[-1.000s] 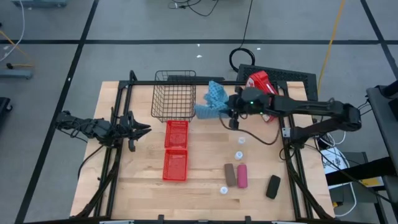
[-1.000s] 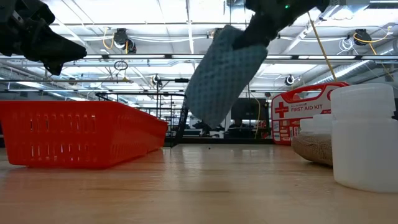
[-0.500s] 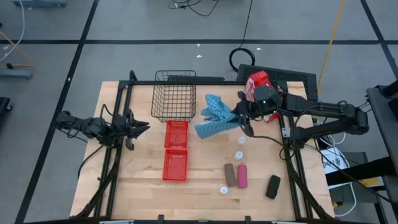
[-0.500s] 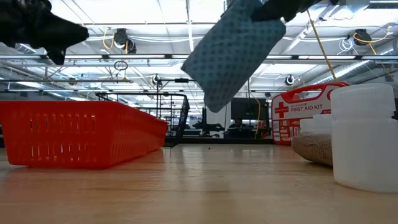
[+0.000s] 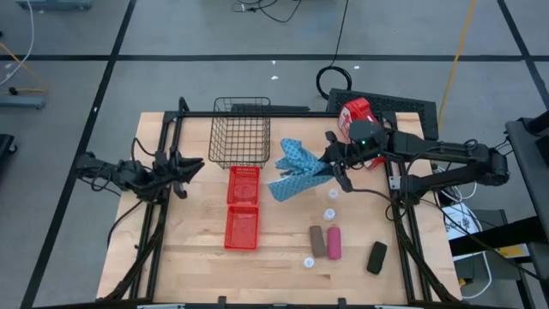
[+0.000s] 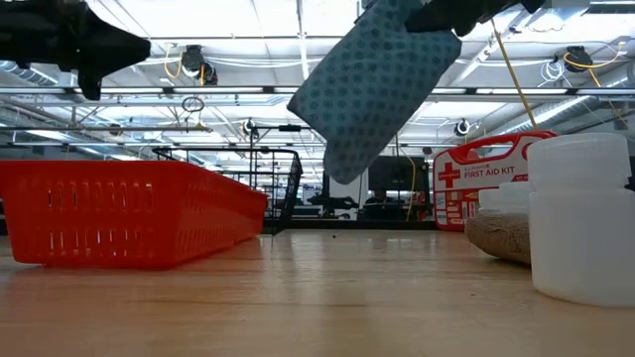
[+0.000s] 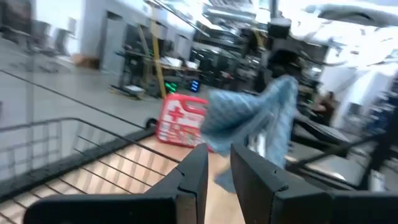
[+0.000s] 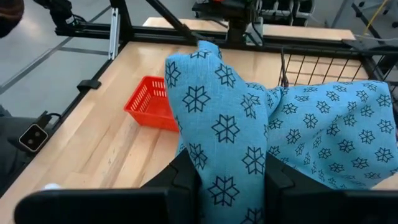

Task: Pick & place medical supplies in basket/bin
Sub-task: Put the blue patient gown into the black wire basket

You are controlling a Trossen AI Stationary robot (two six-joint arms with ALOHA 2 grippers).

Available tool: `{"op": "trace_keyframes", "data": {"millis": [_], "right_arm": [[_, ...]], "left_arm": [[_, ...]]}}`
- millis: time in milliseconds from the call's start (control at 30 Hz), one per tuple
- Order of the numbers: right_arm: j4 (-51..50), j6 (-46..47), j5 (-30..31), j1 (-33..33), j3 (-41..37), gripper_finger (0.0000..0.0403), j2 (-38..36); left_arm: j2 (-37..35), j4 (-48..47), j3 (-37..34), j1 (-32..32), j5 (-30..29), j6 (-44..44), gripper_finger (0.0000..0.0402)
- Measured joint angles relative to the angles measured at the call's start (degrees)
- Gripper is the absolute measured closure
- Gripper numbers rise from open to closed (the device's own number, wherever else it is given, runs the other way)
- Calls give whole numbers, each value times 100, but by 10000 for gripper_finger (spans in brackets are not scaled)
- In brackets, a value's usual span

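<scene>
My right gripper (image 5: 333, 165) is shut on the light-blue patterned pouch (image 5: 296, 170), high above the table, right of the black wire basket (image 5: 240, 137). The pouch also shows in the low view (image 6: 372, 84) and the right wrist view (image 8: 236, 124). Two red perforated bins (image 5: 243, 184) (image 5: 241, 228) lie end to end below the basket. My left gripper (image 5: 196, 163) is shut and empty, above the table's left edge, pointing toward the basket. Brown (image 5: 316, 241), pink (image 5: 334, 243) and black (image 5: 377, 257) rolls lie near the front right. My right gripper pinches the pouch's right end (image 8: 231, 163) between its two fingers, where the cloth is bunched into folds. The fingers come from the table's right, slanting down. The pouch reaches out to the left of the fingers and hangs clear of the table.
The red and white first-aid case (image 5: 358, 116) stands at the back right, behind my right arm. Small white vials (image 5: 333, 194) (image 5: 328, 214) (image 5: 309, 263) lie on the wood between the pouch and the rolls. One vial (image 6: 580, 218) stands close to the low camera.
My right gripper has gone toward the table's right edge and up, away from the basket, carrying the pouch, which has risen and swung out more level. My left gripper has shifted a little toward the table's far edge.
</scene>
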Motion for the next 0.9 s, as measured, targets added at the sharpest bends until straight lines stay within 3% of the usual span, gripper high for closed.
{"op": "trace_keyframes", "data": {"millis": [133,300,467,567,733,900], "right_arm": [[14,2,2,-1,-60,329,41],[13,31,-19,0,-110,329,152],[3,17,-17,87,-110,329,279],[3,-20,-18,168,-110,329,348],[4,-28,-20,313,-110,329,410],[32,-33,-21,478,-110,329,405]], "left_arm": [[950,767,132,227,308,155,292],[2527,1496,840,601,705,339,201],[4238,969,2259,1048,1081,450,109],[5252,205,3205,1310,1720,1032,71],[6814,-334,4556,1615,2667,1962,30],[7944,-942,5662,1790,3471,2523,15]]}}
